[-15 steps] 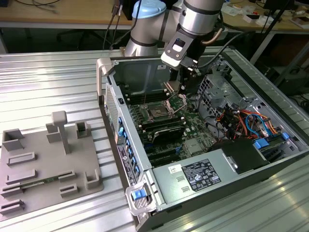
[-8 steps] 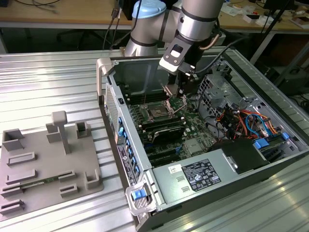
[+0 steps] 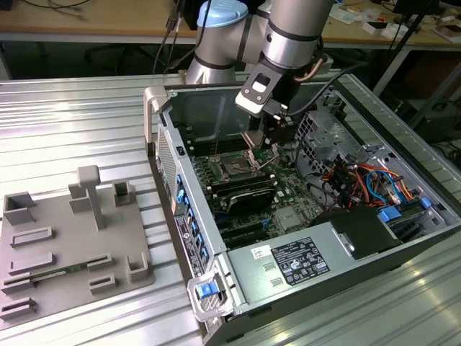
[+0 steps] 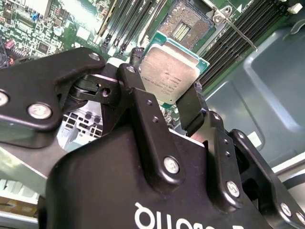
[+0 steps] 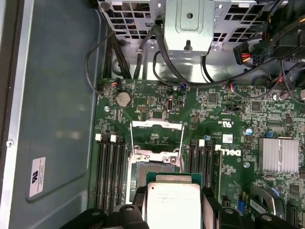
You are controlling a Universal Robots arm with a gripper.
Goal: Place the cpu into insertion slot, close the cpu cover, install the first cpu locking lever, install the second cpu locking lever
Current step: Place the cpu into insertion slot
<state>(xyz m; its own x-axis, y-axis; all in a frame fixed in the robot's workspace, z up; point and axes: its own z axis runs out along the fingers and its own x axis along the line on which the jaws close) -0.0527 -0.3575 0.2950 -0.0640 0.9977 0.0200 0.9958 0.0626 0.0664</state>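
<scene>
The jaws gripped the cpu (image 4: 169, 71) by its edges near the open insertion slot (image 5: 152, 171). It should be lowered level and corner-aligned, without force.

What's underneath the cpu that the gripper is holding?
The open insertion slot shows just beyond the cpu, which is clamped in the gripper. The cpu hides the slot's nearer part.

First wrist view, cpu (image 5: 172, 205) cropped at edge, insertion slot (image 5: 153, 167) partly hidden behind it
</scene>
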